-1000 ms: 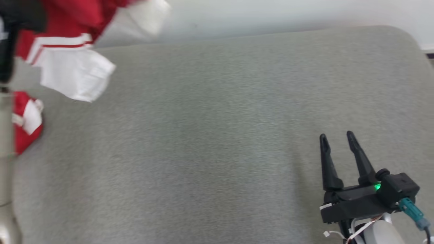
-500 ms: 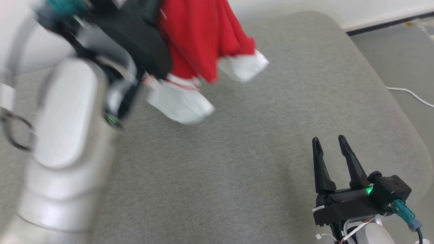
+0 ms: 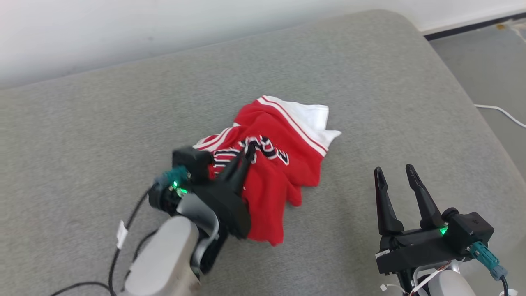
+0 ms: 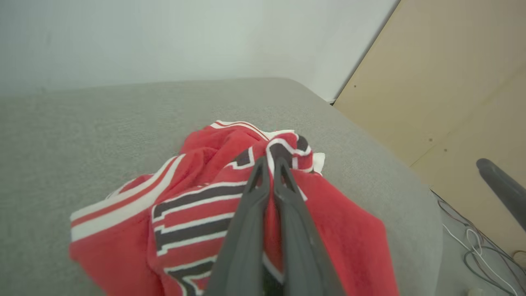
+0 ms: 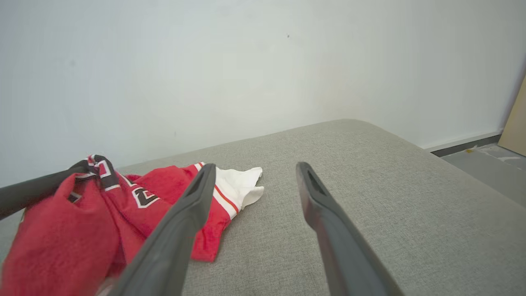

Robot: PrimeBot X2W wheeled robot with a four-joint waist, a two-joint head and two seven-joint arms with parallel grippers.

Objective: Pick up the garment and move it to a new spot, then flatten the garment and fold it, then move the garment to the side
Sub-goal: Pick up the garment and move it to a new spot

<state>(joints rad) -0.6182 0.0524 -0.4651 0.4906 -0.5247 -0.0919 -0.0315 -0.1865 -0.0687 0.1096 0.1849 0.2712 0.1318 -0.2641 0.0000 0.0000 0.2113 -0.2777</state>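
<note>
Here's the broad grey upholstered pad with rounded corners [image 3: 370, 82], taking up most of the head view, with wide bare fabric to the left, behind and to the right of the work. Its far edge runs along the pale wall [image 3: 123, 33]. Its right edge curves down to the grey floor [image 3: 485, 61]. In the left wrist view, a tan board panel [image 4: 452, 82] stands past the pad's far corner.

Near the middle of the pad lies the crumpled red jersey with white trim and black-and-white lettering [image 3: 279, 135]. It is bunched in a heap, with its white-edged part pointing far right and 1 loose red flap drooping toward the near edge.

The left gripper [image 3: 248, 153] comes in from the lower left. Its 2 dark fingers are pressed together and clamped on a fold of the lettered cloth, which is pinched up above the rest of the heap.

The right gripper [image 3: 393, 168] sits just right of the jersey and clear of it. Its 2 fingers are spread apart with nothing between them, and there is bare grey fabric ahead.

Smallest of all, a thin white cable [image 3: 499, 113] trails across the floor beyond the right edge.
</note>
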